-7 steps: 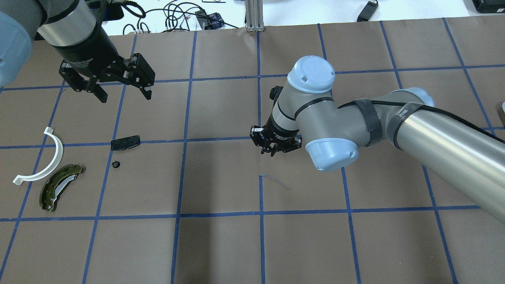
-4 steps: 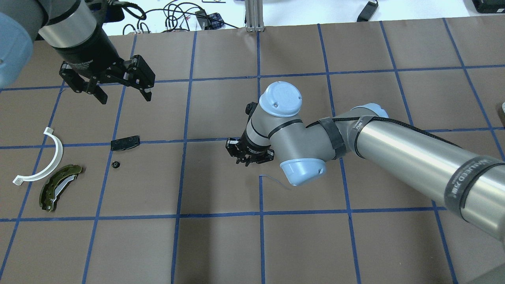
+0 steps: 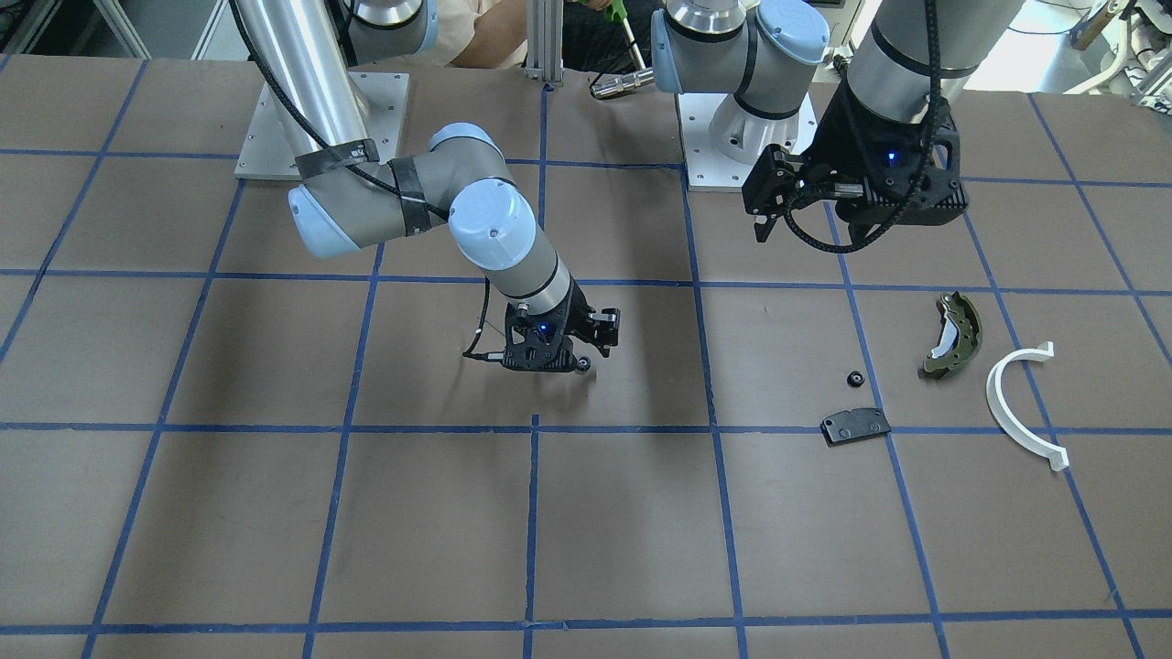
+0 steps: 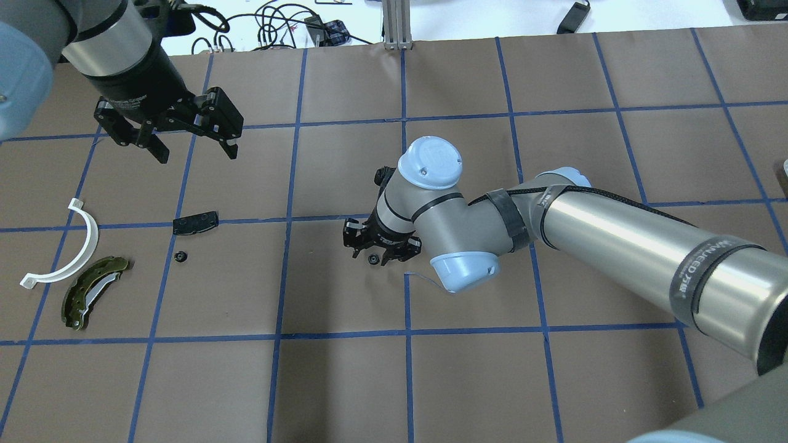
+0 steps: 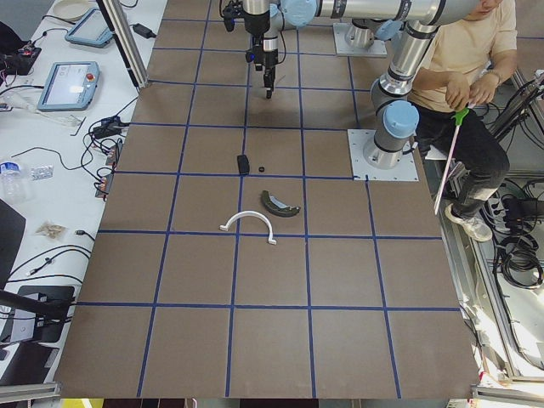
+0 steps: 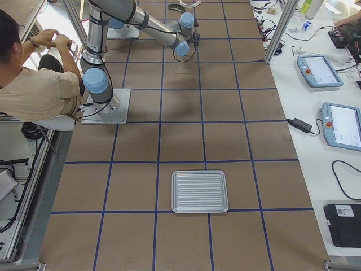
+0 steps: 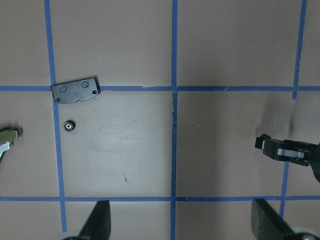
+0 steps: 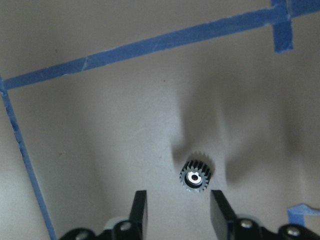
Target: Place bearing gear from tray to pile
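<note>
A small black bearing gear (image 8: pixel 195 176) lies on the brown table between the pads of my open right gripper (image 8: pixel 178 199), touching neither. It also shows in the overhead view (image 4: pixel 372 260) under the right gripper (image 4: pixel 369 252), near mid-table. A second small gear (image 4: pixel 180 256) lies by the pile: the olive brake shoe (image 4: pixel 92 290), the white arc (image 4: pixel 74 249) and the black plate (image 4: pixel 196 222). My left gripper (image 4: pixel 191 147) is open and empty, raised behind the pile. The tray (image 6: pixel 199 191) looks empty.
Blue tape lines grid the brown table (image 4: pixel 345 381). A person (image 6: pixel 34 84) sits behind the robot bases. Cables and tablets lie off the table's far edge (image 4: pixel 277 24).
My right arm has swung left toward the pile side and come down. Its gripper now stands open with the gear on the table under it. The left arm has hardly moved.
</note>
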